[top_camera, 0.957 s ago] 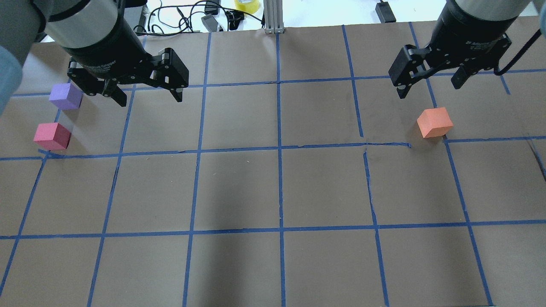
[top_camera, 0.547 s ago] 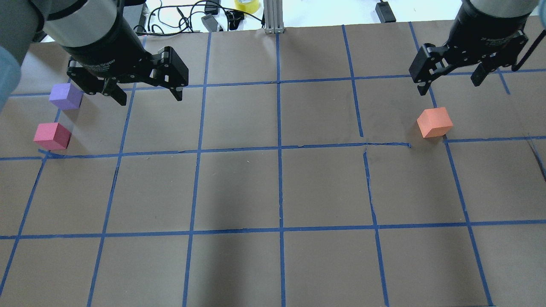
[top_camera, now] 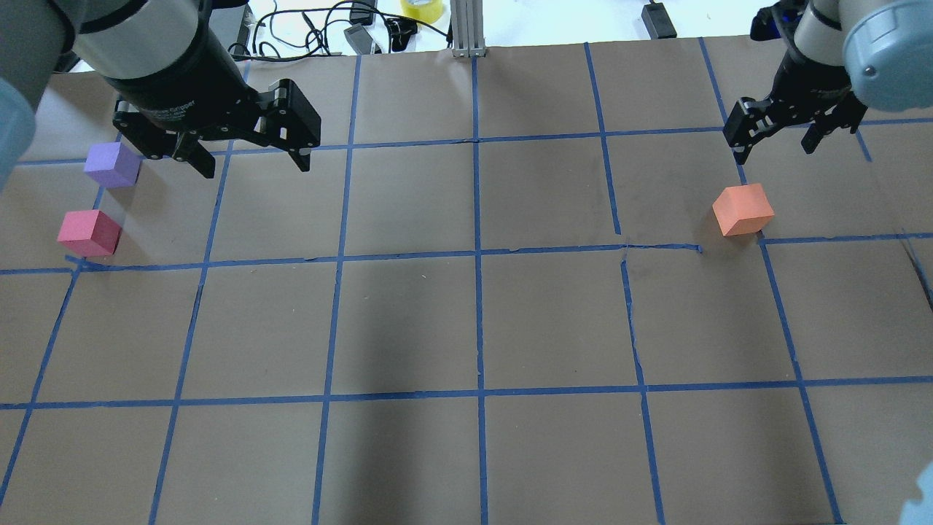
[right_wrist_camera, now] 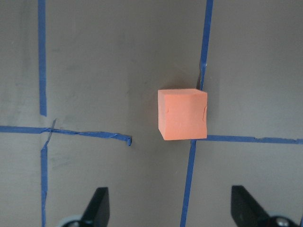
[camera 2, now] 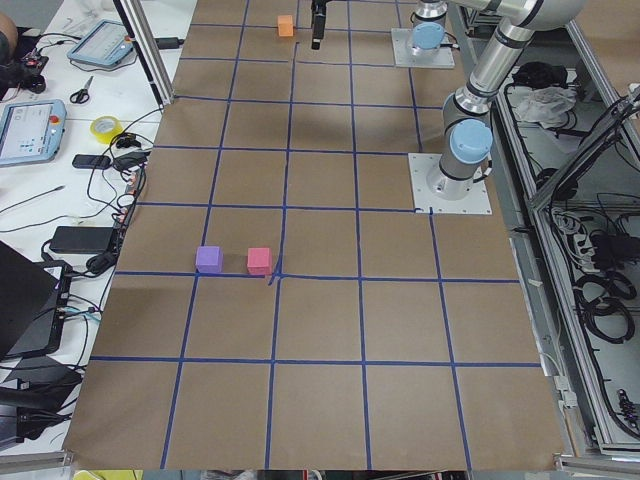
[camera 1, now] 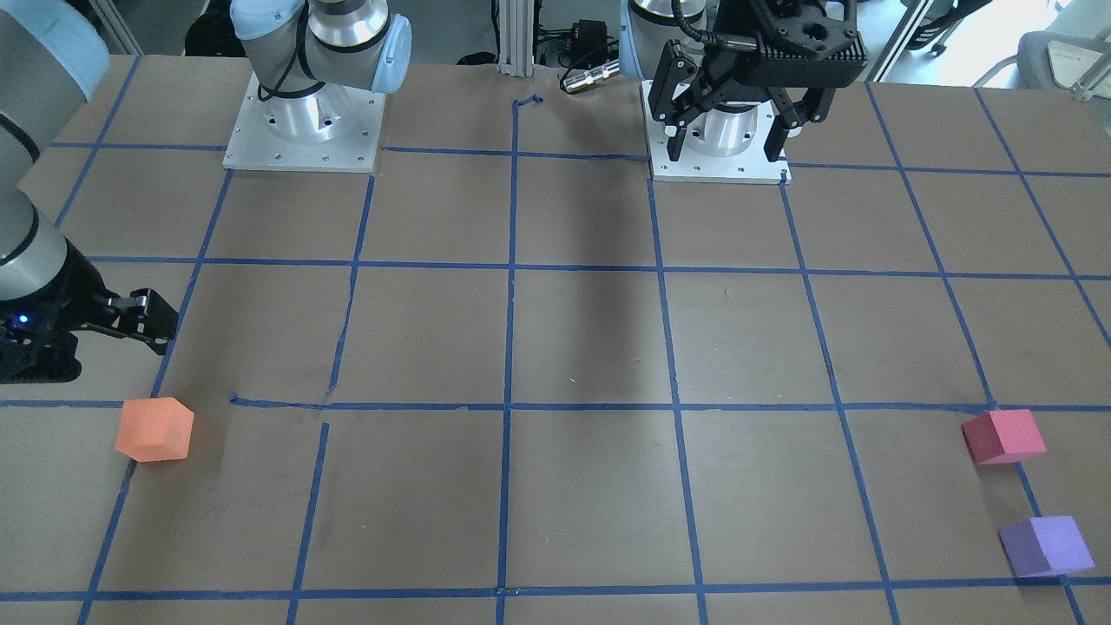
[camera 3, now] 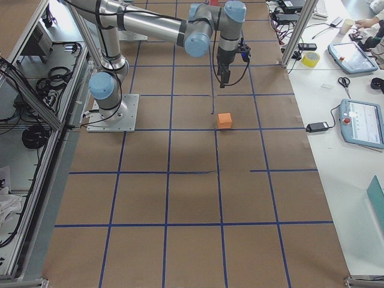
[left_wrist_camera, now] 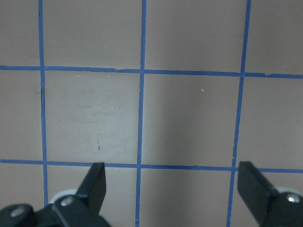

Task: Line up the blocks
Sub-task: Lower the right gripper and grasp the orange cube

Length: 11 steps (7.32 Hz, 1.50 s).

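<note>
The orange block (top_camera: 743, 209) sits on the brown table at the right, also seen in the right wrist view (right_wrist_camera: 182, 114) and the front view (camera 1: 156, 430). My right gripper (top_camera: 773, 152) is open and empty, hovering just beyond it, apart from it. The reddish-pink block (top_camera: 89, 232) and the purple block (top_camera: 111, 165) sit close together at the far left, the purple one farther back. My left gripper (top_camera: 255, 166) is open and empty, raised to the right of the purple block. Its wrist view shows only bare table between its fingers (left_wrist_camera: 94, 182).
Blue tape lines (top_camera: 477, 255) mark a grid on the brown paper. Cables, a yellow tape roll (top_camera: 421, 7) and an aluminium post (top_camera: 466, 29) lie beyond the far edge. The two arm bases (camera 1: 304, 130) stand at the robot's side.
My right gripper has moved right and looks smaller in the overhead view, still open. The left gripper and the three blocks have stayed in place.
</note>
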{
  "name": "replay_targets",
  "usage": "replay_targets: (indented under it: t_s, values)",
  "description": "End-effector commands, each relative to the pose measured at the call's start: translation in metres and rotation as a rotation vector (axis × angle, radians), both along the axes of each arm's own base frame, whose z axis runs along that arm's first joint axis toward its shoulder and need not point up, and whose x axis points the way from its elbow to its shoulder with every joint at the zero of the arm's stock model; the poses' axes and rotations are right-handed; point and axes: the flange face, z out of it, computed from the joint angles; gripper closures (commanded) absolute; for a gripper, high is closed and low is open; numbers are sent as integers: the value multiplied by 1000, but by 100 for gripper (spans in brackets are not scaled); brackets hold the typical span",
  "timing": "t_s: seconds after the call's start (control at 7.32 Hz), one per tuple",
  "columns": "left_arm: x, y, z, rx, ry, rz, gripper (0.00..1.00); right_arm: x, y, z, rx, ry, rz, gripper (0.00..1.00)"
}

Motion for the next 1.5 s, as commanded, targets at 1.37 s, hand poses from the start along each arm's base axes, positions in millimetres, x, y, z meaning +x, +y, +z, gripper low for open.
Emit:
replay_targets:
  t_s: [1.37]
  values:
    - [6,-3,6,-11,-5,-1,0,-61,-23,-162,36,-84,73,36]
